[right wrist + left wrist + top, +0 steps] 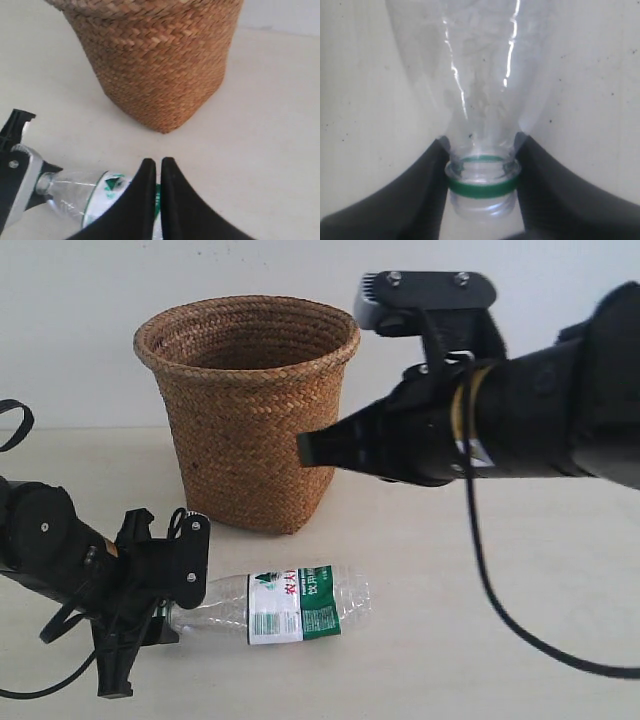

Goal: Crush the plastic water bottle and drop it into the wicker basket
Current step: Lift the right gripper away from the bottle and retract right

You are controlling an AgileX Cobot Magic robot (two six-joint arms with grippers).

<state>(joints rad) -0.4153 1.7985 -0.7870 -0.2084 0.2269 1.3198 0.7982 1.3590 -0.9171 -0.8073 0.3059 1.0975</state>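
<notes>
The plastic water bottle (300, 605) lies on its side on the pale table, clear, with a white-and-green label. No cap shows on its open neck, only a green ring (481, 187). My left gripper (168, 618) is shut on that neck, one black finger pressing each side (482, 172). The wicker basket (250, 410) stands upright behind the bottle. My right gripper (305, 448) hovers in the air in front of the basket, above the bottle, with its fingers together and nothing between them (156, 162). The right wrist view also shows the bottle (75, 192) and the basket (155, 65).
The pale table (480, 570) runs back to a white wall. A black cable (500, 610) hangs from the right arm down to the table at the right. The left arm's metal bracket (20, 170) sits by the bottle's neck.
</notes>
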